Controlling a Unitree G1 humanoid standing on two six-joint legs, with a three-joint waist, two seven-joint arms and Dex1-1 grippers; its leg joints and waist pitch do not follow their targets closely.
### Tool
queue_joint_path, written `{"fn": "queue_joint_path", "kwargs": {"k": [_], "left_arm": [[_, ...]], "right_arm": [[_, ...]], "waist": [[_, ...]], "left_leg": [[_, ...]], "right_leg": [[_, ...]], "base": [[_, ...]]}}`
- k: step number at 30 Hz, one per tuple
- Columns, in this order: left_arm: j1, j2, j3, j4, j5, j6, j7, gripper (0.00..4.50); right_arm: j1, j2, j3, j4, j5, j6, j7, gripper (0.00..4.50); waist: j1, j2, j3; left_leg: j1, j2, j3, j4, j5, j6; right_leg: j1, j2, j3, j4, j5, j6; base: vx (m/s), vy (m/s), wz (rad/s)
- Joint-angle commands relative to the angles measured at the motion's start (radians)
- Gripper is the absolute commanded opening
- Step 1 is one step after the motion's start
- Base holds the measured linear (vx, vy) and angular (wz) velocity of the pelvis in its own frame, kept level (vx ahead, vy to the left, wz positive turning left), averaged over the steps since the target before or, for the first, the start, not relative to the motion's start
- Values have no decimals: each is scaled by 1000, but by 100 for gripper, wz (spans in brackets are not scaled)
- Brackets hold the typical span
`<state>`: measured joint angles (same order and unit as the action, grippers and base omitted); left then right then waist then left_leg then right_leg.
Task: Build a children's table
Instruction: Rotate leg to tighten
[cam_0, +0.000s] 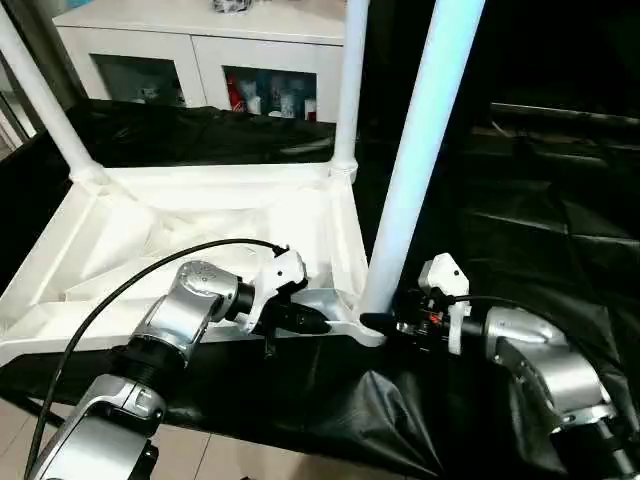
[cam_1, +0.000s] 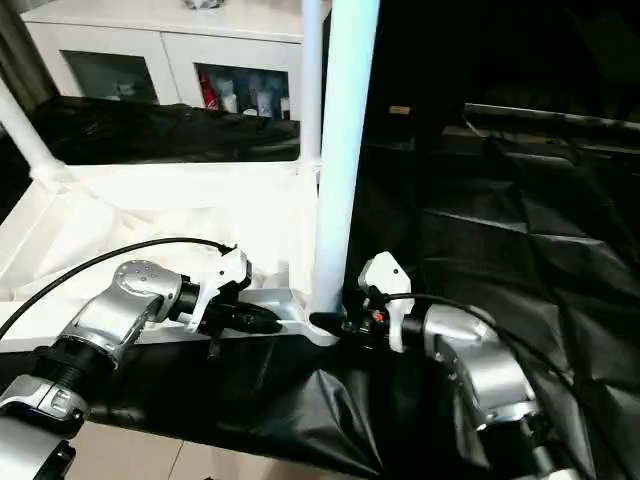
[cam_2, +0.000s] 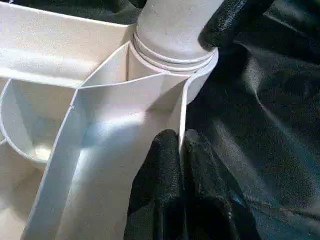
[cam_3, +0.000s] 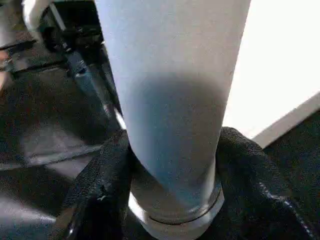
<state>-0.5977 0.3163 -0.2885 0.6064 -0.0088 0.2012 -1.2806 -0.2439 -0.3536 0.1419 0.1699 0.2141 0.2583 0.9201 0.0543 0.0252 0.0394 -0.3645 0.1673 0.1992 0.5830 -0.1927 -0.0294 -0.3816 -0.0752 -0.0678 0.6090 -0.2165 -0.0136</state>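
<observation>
White leg (cam_0: 420, 150), seemingly socketed, in right tool (cam_0: 385, 325).

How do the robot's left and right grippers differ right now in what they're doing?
The left gripper is shut, its fingers pinched on a thin wall of the upside-down table top; the right gripper stands wider, one finger on each side of the near leg at its base. The left reaches in over the ribbed underside, the right from over the black cloth. Both work at the same corner socket.

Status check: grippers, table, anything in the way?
Left gripper shut on tabletop rim. Right gripper around near leg at its socket. Nothing blocking.
</observation>
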Motion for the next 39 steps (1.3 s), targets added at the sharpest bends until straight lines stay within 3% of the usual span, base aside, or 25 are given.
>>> {"fn": "queue_joint_path", "kwargs": {"k": [1, 2, 3, 4, 5, 7, 8, 9, 10, 12, 15, 17, 19, 20, 21, 25, 27, 29, 30, 31, 33, 37, 39], "left_arm": [[6, -54, -14, 16, -9, 19, 40, 0], [6, -54, -14, 16, -9, 19, 40, 0], [-24, -104, -1, 77, 21, -3, 163, 0], [-55, -147, 12, 133, 44, -20, 276, 0], [-60, -154, 13, 141, 47, -21, 292, 0], [-86, -188, 20, 182, 64, -19, 381, 0], [-101, -210, 26, 206, 71, -13, 435, 0], [-116, -233, 32, 226, 73, -3, 477, 0], [-128, -250, 36, 243, 78, -2, 515, 0], [-146, -277, 43, 272, 87, -11, 565, 0], [-164, -299, 41, 310, 95, -44, 560, 0], [-164, -299, 41, 310, 95, -44, 560, 0], [-165, -295, 31, 320, 97, -63, 528, 0], [-165, -294, 30, 320, 97, -64, 525, 0], [-161, -280, 23, 315, 97, -75, 496, 0], [-161, -259, 25, 321, 97, -89, 474, 0], [-152, -234, 17, 309, 92, -130, 401, 0], [-146, -226, 13, 300, 89, -148, 371, 0], [-137, -217, 8, 283, 82, -175, 334, 0], [-127, -207, 4, 265, 73, -202, 290, 0], [-119, -199, -3, 248, 70, -234, 262, 0], [-116, -193, 10, 226, 60, -266, 269, 0], [-114, -174, 40, 180, 34, -230, 259, 45]], "right_arm": [[10, 53, -10, 63, -35, 37, -136, 211], [10, 53, -10, 63, -35, 37, -136, 211], [10, 125, -53, 97, -65, 44, -311, 211], [8, 181, -80, 119, -93, 45, -448, 211], [8, 189, -84, 122, -98, 45, -468, 210], [3, 237, -104, 137, -112, 45, -570, 209], [-2, 268, -117, 144, -116, 44, -626, 206], [-7, 300, -128, 150, -110, 43, -666, 206], [-11, 326, -133, 154, -108, 40, -693, 206], [-21, 361, -130, 158, -130, 29, -744, 206], [-35, 381, -109, 164, -151, 6, -749, 206], [-35, 381, -109, 164, -151, 6, -749, 206], [-41, 366, -108, 159, -149, -20, -727, 206], [-41, 365, -109, 159, -150, -23, -726, 206], [-38, 340, -114, 138, -129, -40, -672, 258], [-40, 293, -121, 106, -91, -38, -582, 290], [-30, 207, -109, 51, -70, 4, -457, 305], [-23, 175, -108, 29, -59, 15, -415, 305], [-8, 124, -111, -2, -42, 23, -353, 305], [11, 65, -116, -32, -22, 26, -278, 305], [36, 11, -123, -63, 10, 40, -203, 305], [97, -85, -126, -126, 65, 72, -70, 305], [125, -96, -121, -183, 117, 118, -27, 315]], "waist": [[1, -10, -42], [-1, -11, -42], [-8, -3, -38], [-10, -2, -36], [-14, -6, -31], [-16, -8, -32], [-17, 1, -31], [-22, -1, -26], [-21, 0, -29], [-20, 2, -32], [-17, 7, -36], [-17, 2, -37], [-15, 6, -36], [-15, 3, -36], [-14, 2, -37], [-9, 1, -38], [-5, -5, -39], [0, -3, -41], [2, -12, -40], [7, -10, -41], [16, -9, -44], [27, -13, -57], [36, -16, -58]], "left_leg": [[8, 73, -37, -71, -202, 48], [9, 71, -39, -72, -222, 31], [10, 70, -39, -75, -245, 17], [17, 70, -39, -76, -274, 5], [24, 69, -43, -78, -326, -23], [23, 68, -50, -83, -370, -33], [24, 69, -52, -84, -382, -35], [33, 68, -51, -86, -421, -41], [41, 64, -53, -84, -440, -44], [33, 66, -56, -89, -412, -38], [27, 68, -51, -92, -366, -27], [23, 67, -49, -92, -360, -16], [25, 66, -48, -90, -361, -7], [22, 66, -48, -90, -353, -2], [22, 66, -47, -89, -344, 3], [17, 67, -44, -86, -297, 31], [17, 66, -42, -83, -267, 45], [14, 68, -41, -80, -238, 61], [12, 67, -40, -79, -226, 68], [11, 68, -40, -77, -211, 76], [13, 73, -37, -73, -181, 93], [5, 74, -36, -60, -82, 149], [-2, 71, -34, -53, -47, 181]], "right_leg": [[37, -88, 56, -84, -195, -236], [39, -90, 56, -87, -240, -226], [32, -87, 57, -93, -282, -213], [25, -87, 57, -99, -315, -207], [21, -88, 56, -105, -386, -189], [26, -92, 55, -111, -460, -155], [24, -93, 57, -112, -463, -151], [15, -89, 56, -121, -492, -137], [12, -93, 57, -126, -521, -126], [20, -93, 58, -125, -482, -124], [25, -89, 61, -115, -332, -153], [30, -91, 63, -112, -310, -165], [28, -93, 64, -115, -323, -168], [31, -94, 63, -116, -329, -166], [33, -94, 63, -116, -329, -165], [37, -94, 63, -113, -301, -172], [41, -93, 62, -111, -283, -181], [44, -93, 61, -106, -255, -184], [47, -92, 61, -108, -249, -182], [48, -95, 61, -105, -241, -184], [46, -95, 62, -99, -185, -195], [52, -93, 57, -72, 18, -240], [51, -93, 53, -64, 75, -252]], "base": [[0, 0, 0], [0, 0, 0], [0, 0, 0], [0, 0, 0], [0, 0, 0], [0, 0, 0], [0, 0, 0], [0, 0, 0], [0, 0, 0], [0, 0, 0], [0, 0, 0], [0, 0, 0], [0, 0, 0], [0, 0, 0], [0, 0, 0], [0, 0, 0], [0, 0, 0], [0, 0, 0], [0, 0, 0], [0, 0, 0], [0, 0, 0], [0, 0, 0], [0, 0, 0]]}}
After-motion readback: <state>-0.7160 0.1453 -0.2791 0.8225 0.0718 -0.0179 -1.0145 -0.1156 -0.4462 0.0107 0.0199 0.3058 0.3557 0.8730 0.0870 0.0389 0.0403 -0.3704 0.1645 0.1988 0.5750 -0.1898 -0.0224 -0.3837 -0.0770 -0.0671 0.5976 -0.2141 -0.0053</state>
